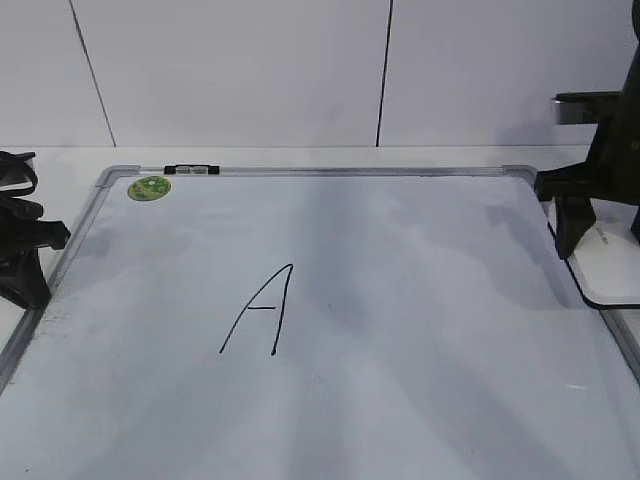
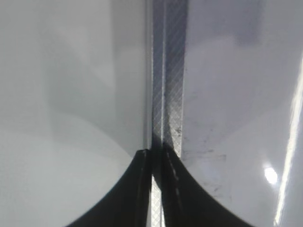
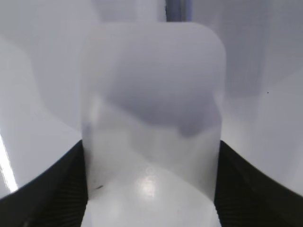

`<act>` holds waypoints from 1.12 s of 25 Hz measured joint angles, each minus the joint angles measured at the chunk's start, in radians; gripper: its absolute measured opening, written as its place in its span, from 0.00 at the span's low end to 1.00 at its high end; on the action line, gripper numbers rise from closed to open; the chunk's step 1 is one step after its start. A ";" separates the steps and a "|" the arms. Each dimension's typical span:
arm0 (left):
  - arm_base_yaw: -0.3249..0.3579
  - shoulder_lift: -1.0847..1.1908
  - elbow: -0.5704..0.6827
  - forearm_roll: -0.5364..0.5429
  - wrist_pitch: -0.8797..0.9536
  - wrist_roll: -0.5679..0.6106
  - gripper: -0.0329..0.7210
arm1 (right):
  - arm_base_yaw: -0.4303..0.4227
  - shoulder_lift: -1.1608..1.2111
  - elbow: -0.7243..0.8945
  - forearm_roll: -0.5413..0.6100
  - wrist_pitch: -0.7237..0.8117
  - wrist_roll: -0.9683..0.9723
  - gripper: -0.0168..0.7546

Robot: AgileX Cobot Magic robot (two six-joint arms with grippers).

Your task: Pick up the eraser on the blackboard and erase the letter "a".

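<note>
The whiteboard (image 1: pixel 400 250) lies flat and fills the exterior view. A tall capital "A" (image 1: pixel 262 310) is drawn at its middle; no lowercase letter "a" shows on it. The white eraser (image 1: pixel 612 262) with its black base is over the board's right frame. My right gripper (image 1: pixel 603 245) straddles it. In the right wrist view the eraser (image 3: pixel 151 118) fills the gap between the jaws (image 3: pixel 151 189), which touch both its sides. My left gripper (image 1: pixel 30 290) is at the board's left edge; its jaws (image 2: pixel 156 156) are shut and empty over the frame (image 2: pixel 168 71).
A green round sticker (image 1: pixel 149 187) sits in the board's far left corner. A black clip (image 1: pixel 190 170) is on the far frame. A white wall stands behind the table. Faint grey smudges cover the board's surface.
</note>
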 joint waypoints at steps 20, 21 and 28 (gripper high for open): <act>0.000 0.000 0.000 -0.005 -0.002 0.002 0.11 | -0.002 0.159 -0.083 0.017 0.012 -0.029 0.75; 0.000 0.000 0.000 -0.005 -0.002 0.002 0.11 | -0.002 0.165 -0.083 0.017 0.012 -0.029 0.75; 0.000 0.000 0.000 -0.005 -0.002 0.002 0.12 | -0.002 0.173 -0.083 0.013 0.012 -0.029 0.75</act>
